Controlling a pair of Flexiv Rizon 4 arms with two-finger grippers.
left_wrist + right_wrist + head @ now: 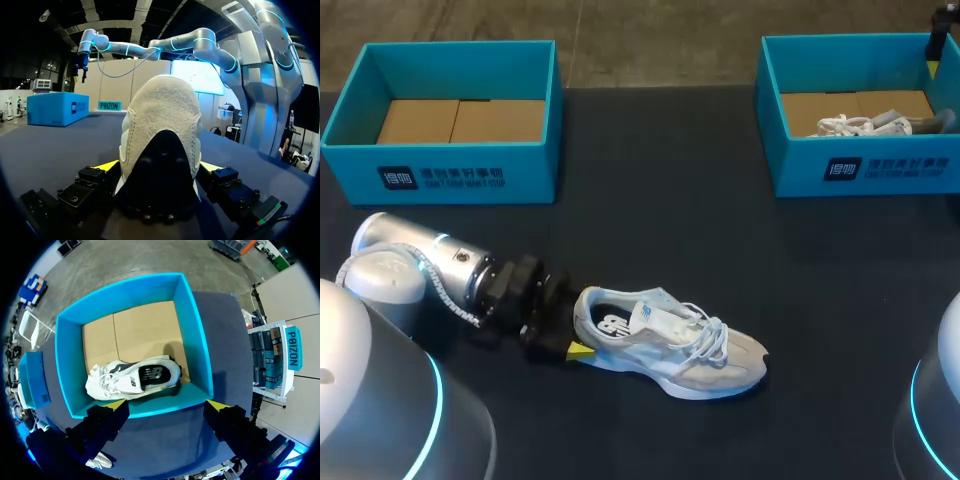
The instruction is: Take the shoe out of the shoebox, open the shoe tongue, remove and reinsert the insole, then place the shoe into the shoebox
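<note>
**Table with two teal shoeboxes along its far edge.** The shoe (665, 340) (pale grey-white, laced, a logo printed on its dark insole) stands on its sole on the near table, toe to the right, outside both boxes. The left gripper (565, 338) is open around its heel. The left wrist view shows a yellow-tipped finger on each side of the heel cup, not pressed to it. The left shoebox (440, 170) holds only its cardboard floor. The right shoebox (195, 340) contains a second shoe (132, 379), seen whole only in the right wrist view, its insole also bearing a logo. The right gripper (167, 405) hangs above this box, toward its far right, fingers spread wide and holding nothing. Each box front carries a dark label with white print.
</note>
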